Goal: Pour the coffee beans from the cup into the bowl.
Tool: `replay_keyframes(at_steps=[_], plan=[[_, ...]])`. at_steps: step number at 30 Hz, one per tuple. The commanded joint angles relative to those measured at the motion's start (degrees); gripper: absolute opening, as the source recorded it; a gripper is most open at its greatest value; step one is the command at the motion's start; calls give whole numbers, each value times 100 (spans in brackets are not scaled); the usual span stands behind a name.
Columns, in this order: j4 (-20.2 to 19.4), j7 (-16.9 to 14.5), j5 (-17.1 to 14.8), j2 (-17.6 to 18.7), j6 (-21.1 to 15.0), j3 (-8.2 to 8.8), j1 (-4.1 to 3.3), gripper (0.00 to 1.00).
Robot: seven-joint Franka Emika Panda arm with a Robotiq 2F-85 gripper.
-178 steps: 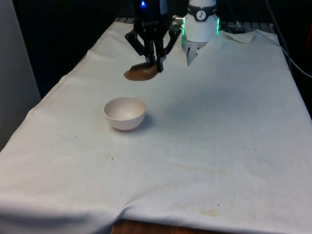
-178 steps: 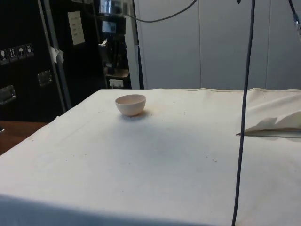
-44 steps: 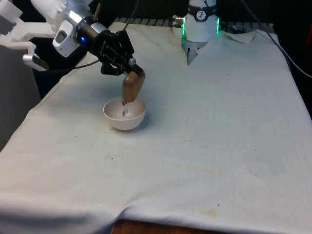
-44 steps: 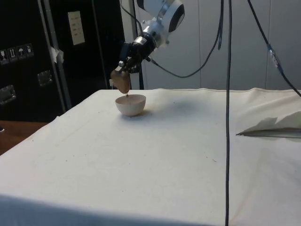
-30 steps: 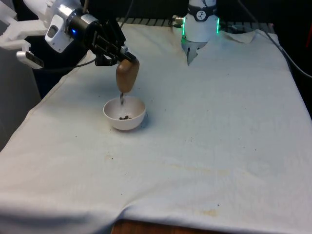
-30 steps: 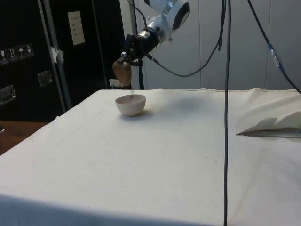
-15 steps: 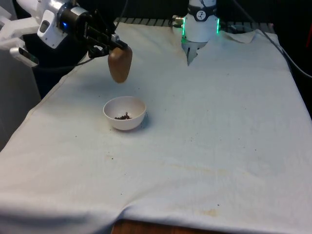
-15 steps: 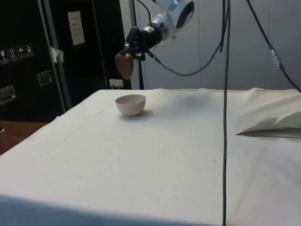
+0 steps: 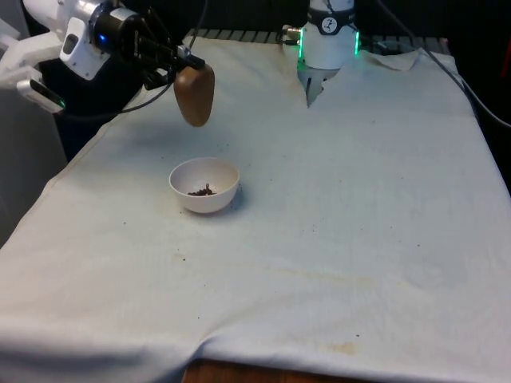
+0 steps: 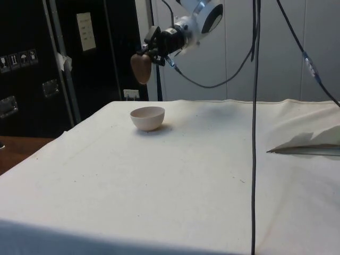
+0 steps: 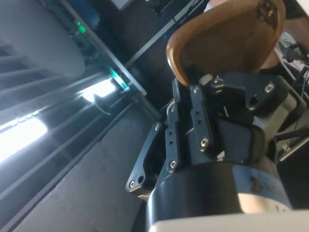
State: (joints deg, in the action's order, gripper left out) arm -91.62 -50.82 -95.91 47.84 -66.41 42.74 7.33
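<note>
A brown cup (image 9: 195, 94) hangs on end in the air, mouth facing sideways, with my gripper (image 9: 180, 69) shut on its rim. It is well above the white bowl (image 9: 204, 184) and a little behind it toward the robot. The bowl stands on the cloth at the front view's left and holds a small heap of dark coffee beans (image 9: 201, 190). From the side, the cup (image 10: 141, 68) hangs high over the bowl (image 10: 148, 117), with the gripper (image 10: 150, 53) beside it. The wrist view looks into the brown cup (image 11: 227, 38) clamped between the black fingers (image 11: 203, 123).
The white cloth (image 9: 335, 207) covers the table. A crumpled fold of cloth (image 10: 311, 141) lies at the side view's right. Black cables (image 10: 255, 106) hang down in front of the side camera. The arm's base (image 9: 329, 36) stands at the table's far end.
The cup tipped over the bowl and beans fell in. Since then the gripper has lifted the tipped cup higher and away from the bowl, and no beans fall now.
</note>
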Motion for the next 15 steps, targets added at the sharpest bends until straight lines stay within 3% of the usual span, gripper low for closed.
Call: replay_keyframes(at_steps=[1,7,8,9,15], plan=[[40,80,-63,34,74,-46,52,2],[29,132,-241,103,241,-52,69,2],[-6,74,-246,97,229,0,17,2],[29,155,-309,132,292,-52,69,2],[29,223,-510,218,441,-52,69,2]])
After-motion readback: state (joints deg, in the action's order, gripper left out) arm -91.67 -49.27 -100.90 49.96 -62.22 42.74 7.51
